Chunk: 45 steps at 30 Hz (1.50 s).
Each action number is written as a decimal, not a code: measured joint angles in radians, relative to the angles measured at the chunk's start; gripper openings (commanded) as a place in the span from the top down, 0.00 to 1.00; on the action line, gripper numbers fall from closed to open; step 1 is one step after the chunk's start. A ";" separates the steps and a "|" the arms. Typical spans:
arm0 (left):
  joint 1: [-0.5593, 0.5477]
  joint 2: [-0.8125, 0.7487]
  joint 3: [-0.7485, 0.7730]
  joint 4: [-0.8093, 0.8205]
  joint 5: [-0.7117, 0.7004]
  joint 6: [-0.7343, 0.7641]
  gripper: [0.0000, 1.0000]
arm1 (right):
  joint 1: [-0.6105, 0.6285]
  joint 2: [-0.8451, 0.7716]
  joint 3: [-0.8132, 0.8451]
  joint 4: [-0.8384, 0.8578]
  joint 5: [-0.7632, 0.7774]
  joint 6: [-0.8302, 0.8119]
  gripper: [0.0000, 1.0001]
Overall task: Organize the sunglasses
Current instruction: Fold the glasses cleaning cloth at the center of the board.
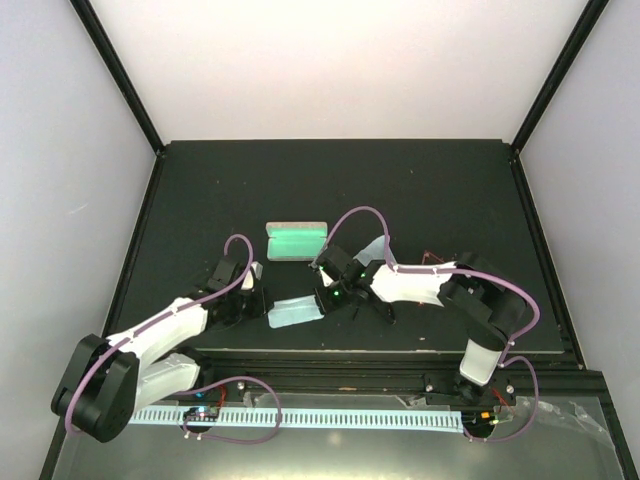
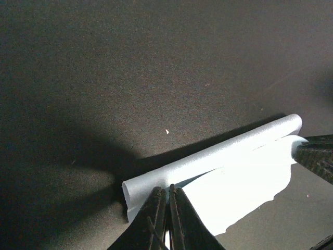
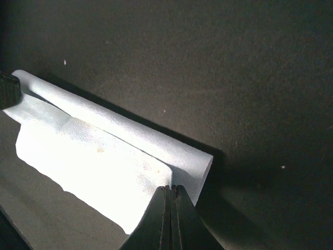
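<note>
Top external view: both arms meet over one cloth, with the sunglasses off to the side.
An open green-lined case sits on the dark surface. Nearer, the part-rolled light blue cloth has the left gripper and the right gripper each pinching a corner. A thin red line behind the right arm looks like the red wire sunglasses: light, springy, fragile, so best taken at the bridge. The black pair can't be spotted.

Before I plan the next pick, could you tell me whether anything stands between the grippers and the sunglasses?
Both the left gripper and the right gripper are shut on the light blue cloth, so it occupies both. No sunglasses show clearly; the right arm hides part of the table.
</note>
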 measured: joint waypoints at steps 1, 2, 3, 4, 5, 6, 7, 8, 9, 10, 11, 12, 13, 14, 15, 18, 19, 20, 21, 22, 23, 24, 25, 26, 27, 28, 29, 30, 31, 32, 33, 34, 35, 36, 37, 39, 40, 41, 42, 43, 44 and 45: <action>0.000 0.000 0.000 0.000 0.000 -0.001 0.98 | 0.000 0.000 -0.003 -0.001 0.000 0.000 0.99; 0.000 0.000 -0.001 0.000 0.000 -0.002 0.99 | 0.001 0.000 -0.007 -0.001 0.000 0.002 0.99; -0.001 0.000 -0.002 0.000 0.002 -0.003 0.98 | 0.001 0.000 -0.009 -0.003 0.000 0.002 0.99; -0.002 0.000 -0.005 0.000 0.003 -0.005 0.97 | 0.002 0.000 -0.010 -0.005 0.000 0.002 0.99; -0.002 0.000 -0.007 0.000 0.005 -0.006 0.95 | 0.003 0.000 -0.011 -0.005 0.000 0.003 0.99; -0.002 0.000 -0.011 0.000 0.008 -0.007 0.91 | 0.003 0.000 -0.012 -0.006 -0.001 0.003 0.98; -0.003 0.000 -0.014 0.000 0.011 -0.008 0.87 | 0.004 -0.001 -0.013 -0.008 -0.003 0.002 0.97; -0.004 0.000 -0.017 -0.002 0.014 -0.009 0.82 | 0.004 -0.001 -0.015 -0.008 -0.007 0.002 0.95; -0.006 -0.002 -0.018 -0.006 0.021 -0.011 0.76 | 0.004 -0.002 -0.018 -0.008 -0.016 0.001 0.93; -0.006 -0.005 -0.019 -0.007 0.031 -0.013 0.71 | 0.004 -0.005 -0.021 -0.008 -0.023 0.000 0.90; -0.008 -0.012 -0.021 -0.009 0.041 -0.016 0.66 | 0.005 -0.010 -0.027 -0.007 -0.034 0.001 0.87; -0.010 -0.020 -0.021 -0.013 0.049 -0.018 0.63 | 0.005 -0.017 -0.035 -0.006 -0.048 0.000 0.85; -0.013 -0.032 -0.021 -0.020 0.056 -0.022 0.62 | 0.005 -0.026 -0.045 -0.005 -0.063 -0.002 0.84; -0.018 -0.052 -0.021 -0.034 0.060 -0.026 0.61 | 0.006 -0.034 -0.054 -0.004 -0.075 -0.002 0.82; -0.019 -0.066 -0.020 -0.043 0.061 -0.028 0.60 | 0.008 -0.043 -0.062 -0.005 -0.084 -0.002 0.81; -0.020 -0.120 -0.012 -0.093 0.056 -0.030 0.60 | 0.015 -0.076 -0.083 -0.015 -0.098 -0.002 0.77; -0.020 -0.135 -0.009 -0.103 0.054 -0.031 0.60 | 0.016 -0.085 -0.087 -0.018 -0.100 0.000 0.76; -0.020 -0.148 -0.006 -0.109 0.052 -0.031 0.60 | 0.017 -0.099 -0.091 -0.023 -0.100 -0.001 0.75; -0.020 -0.156 -0.005 -0.113 0.051 -0.031 0.60 | 0.018 -0.111 -0.094 -0.026 -0.100 -0.001 0.74; -0.020 -0.161 -0.004 -0.116 0.051 -0.031 0.60 | 0.018 -0.123 -0.094 -0.031 -0.100 -0.002 0.74; -0.020 -0.161 -0.003 -0.116 0.051 -0.032 0.60 | 0.019 -0.134 -0.094 -0.034 -0.100 -0.002 0.74; -0.020 -0.161 -0.003 -0.116 0.051 -0.032 0.61 | 0.020 -0.141 -0.093 -0.036 -0.098 0.000 0.73; -0.020 -0.160 -0.003 -0.116 0.052 -0.033 0.62 | 0.021 -0.146 -0.092 -0.039 -0.095 -0.001 0.73; -0.020 -0.159 -0.003 -0.112 0.053 -0.034 0.63 | 0.022 -0.148 -0.089 -0.043 -0.093 -0.001 0.73; -0.020 -0.155 -0.003 -0.103 0.058 -0.035 0.65 | 0.023 -0.148 -0.085 -0.047 -0.092 -0.001 0.73; -0.022 -0.150 -0.003 -0.093 0.061 -0.037 0.67 | 0.027 -0.145 -0.078 -0.053 -0.089 -0.001 0.74; -0.023 -0.140 -0.003 -0.078 0.066 -0.041 0.69 | 0.031 -0.139 -0.067 -0.056 -0.087 -0.001 0.74; -0.024 -0.129 -0.003 -0.067 0.072 -0.044 0.72 | 0.035 -0.130 -0.053 -0.059 -0.084 -0.001 0.75; -0.024 -0.113 -0.003 -0.049 0.082 -0.046 0.74 | 0.041 -0.118 -0.036 -0.061 -0.080 0.000 0.76; -0.024 -0.098 -0.003 -0.033 0.088 -0.049 0.76 | 0.047 -0.103 -0.017 -0.061 -0.078 0.001 0.77; -0.025 -0.078 -0.003 -0.014 0.094 -0.052 0.78 | 0.053 -0.084 0.007 -0.061 -0.077 0.003 0.79; -0.025 -0.063 -0.004 0.000 0.098 -0.054 0.80 | 0.059 -0.063 0.029 -0.057 -0.076 0.004 0.80; -0.025 -0.046 -0.004 0.014 0.102 -0.055 0.81 | 0.066 -0.039 0.052 -0.054 -0.075 0.007 0.82; -0.026 -0.028 -0.005 0.029 0.104 -0.056 0.82 | 0.074 -0.014 0.076 -0.050 -0.074 0.011 0.83; -0.026 -0.011 -0.006 0.043 0.105 -0.058 0.83 | 0.078 0.008 0.093 -0.045 -0.074 0.015 0.84; -0.026 0.017 -0.013 0.066 0.104 -0.061 0.85 | 0.085 0.041 0.115 -0.035 -0.071 0.026 0.85; -0.026 0.028 -0.016 0.073 0.103 -0.063 0.87 | 0.088 0.059 0.128 -0.034 -0.071 0.032 0.85; -0.026 0.040 -0.019 0.079 0.102 -0.064 0.88 | 0.089 0.076 0.139 -0.031 -0.070 0.037 0.85; -0.026 0.053 -0.021 0.087 0.098 -0.067 0.88 | 0.089 0.095 0.151 -0.029 -0.066 0.047 0.84; -0.026 0.063 -0.023 0.088 0.092 -0.070 0.89 | 0.089 0.110 0.159 -0.028 -0.063 0.055 0.84; -0.026 0.070 -0.024 0.089 0.084 -0.072 0.90 | 0.089 0.124 0.166 -0.028 -0.057 0.061 0.84; -0.026 0.075 -0.024 0.091 0.076 -0.076 0.91 | 0.089 0.135 0.169 -0.027 -0.050 0.074 0.83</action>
